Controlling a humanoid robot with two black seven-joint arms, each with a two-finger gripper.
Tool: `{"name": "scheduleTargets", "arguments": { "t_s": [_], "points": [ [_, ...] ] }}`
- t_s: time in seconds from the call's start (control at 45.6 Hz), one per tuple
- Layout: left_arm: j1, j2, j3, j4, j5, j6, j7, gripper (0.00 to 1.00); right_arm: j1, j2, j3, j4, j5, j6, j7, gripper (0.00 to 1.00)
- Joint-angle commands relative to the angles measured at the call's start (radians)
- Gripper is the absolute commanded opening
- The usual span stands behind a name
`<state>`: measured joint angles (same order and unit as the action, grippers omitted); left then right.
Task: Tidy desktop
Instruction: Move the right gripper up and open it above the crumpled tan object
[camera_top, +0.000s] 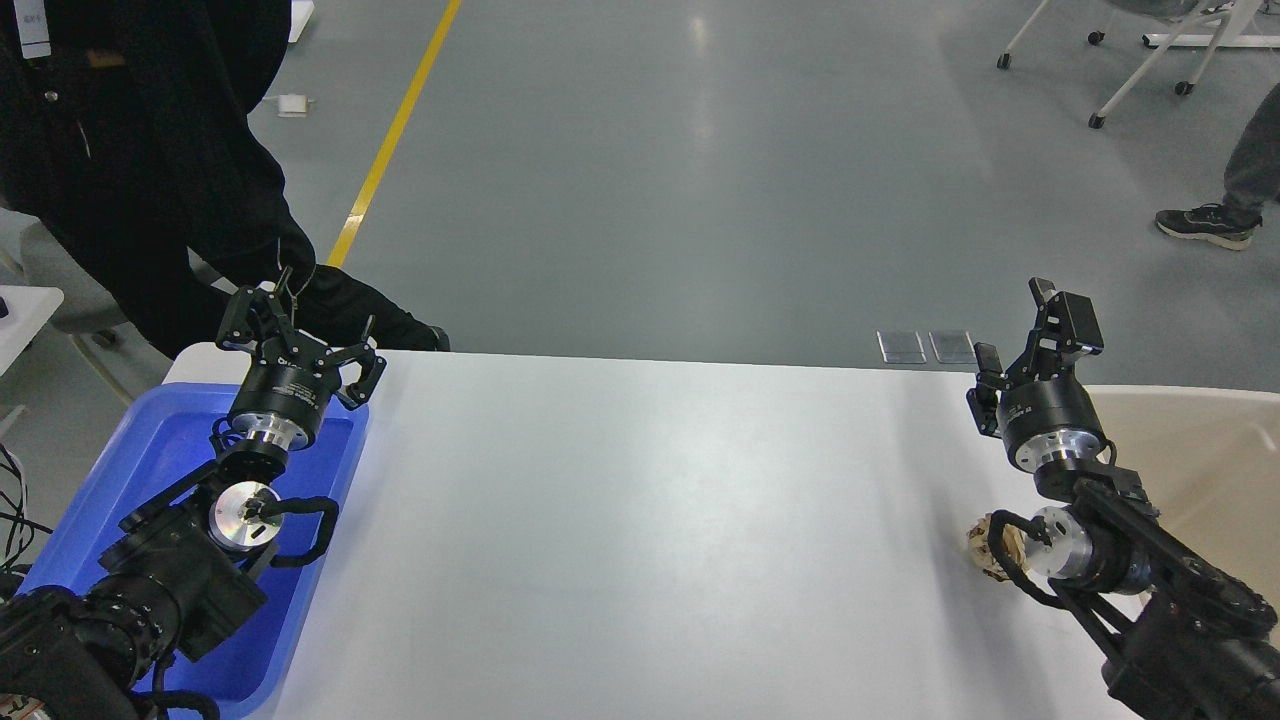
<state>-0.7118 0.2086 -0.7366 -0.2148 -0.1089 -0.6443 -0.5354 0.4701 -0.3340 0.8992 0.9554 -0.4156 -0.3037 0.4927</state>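
The white desktop (640, 520) fills the middle of the head view. My left gripper (300, 335) hangs over the far end of the blue tray (130, 470), fingers spread open and holding nothing. My right gripper (1020, 335) is raised at the right side near the beige bin (1200, 450), its fingers apart and empty. A small crumpled brownish object (992, 548) lies on the desktop beside my right forearm, partly hidden by the arm.
A person in black (150, 170) stands close behind the desktop's far left corner, a leg near my left gripper. Another person's shoe (1205, 225) and chair legs (1140, 70) are on the grey floor at far right. A small side table edge (25, 310) is at left.
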Motion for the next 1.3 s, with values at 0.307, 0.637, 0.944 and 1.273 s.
{"name": "scheduleTargets", "arguments": {
  "t_s": [0.307,0.637,0.944,1.273],
  "points": [
    [0.0,0.0,0.0,0.0,0.0,0.0,0.0,1.0,0.001,-0.019,-0.002,0.023,0.015,-0.009,-0.065,1.0],
    [0.0,0.0,0.0,0.0,0.0,0.0,0.0,1.0,0.093,-0.161,-0.164,0.108,0.06,-0.005,-0.235,1.0],
    [0.0,0.0,0.0,0.0,0.0,0.0,0.0,1.0,0.34,-0.431,-0.558,0.264,0.032,0.011,-0.39,1.0],
    [0.0,0.0,0.0,0.0,0.0,0.0,0.0,1.0,0.496,-0.628,-0.769,0.408,-0.357,0.25,-0.436,1.0]
  ]
}}
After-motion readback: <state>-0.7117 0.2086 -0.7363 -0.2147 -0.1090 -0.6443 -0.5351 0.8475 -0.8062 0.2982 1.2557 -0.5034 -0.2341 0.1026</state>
